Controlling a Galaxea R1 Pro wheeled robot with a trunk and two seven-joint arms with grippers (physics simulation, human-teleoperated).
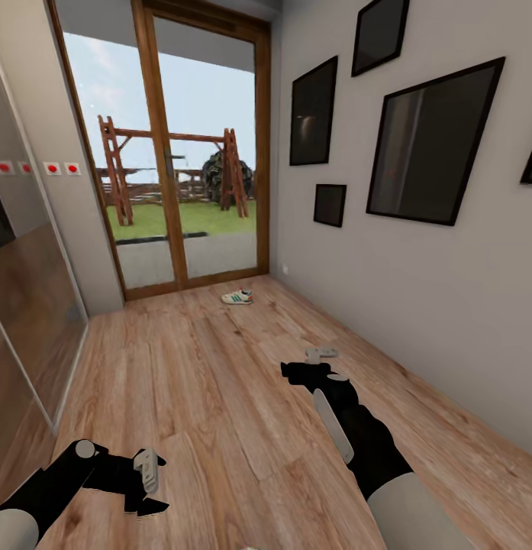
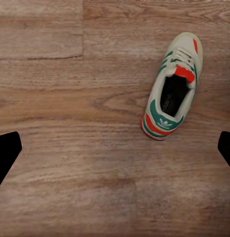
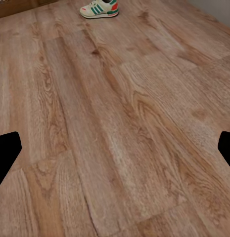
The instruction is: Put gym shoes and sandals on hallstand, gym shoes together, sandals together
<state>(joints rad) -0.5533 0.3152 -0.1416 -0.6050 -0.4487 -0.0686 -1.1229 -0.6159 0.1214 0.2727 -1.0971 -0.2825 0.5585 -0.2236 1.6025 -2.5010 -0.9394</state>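
The wooden floor (image 1: 220, 397) is spread beneath both arms. One sneaker (image 1: 237, 296) lies well ahead of the right gripper (image 1: 311, 365); another (image 2: 173, 94) lies under the left gripper (image 1: 143, 489). Both grippers are held apart, empty. A shoe could be nudged away if approached off-centre.

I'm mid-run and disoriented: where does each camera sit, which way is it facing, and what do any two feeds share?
Head: high on the robot, facing down the corridor toward the glass door; both arms show, left gripper, right gripper.
Left wrist: faces straight down at a gym shoe on the corridor floor; dark fingers at the edges.
Right wrist: tilts forward over floor.
Shared: the far gym shoe, head and right wrist.
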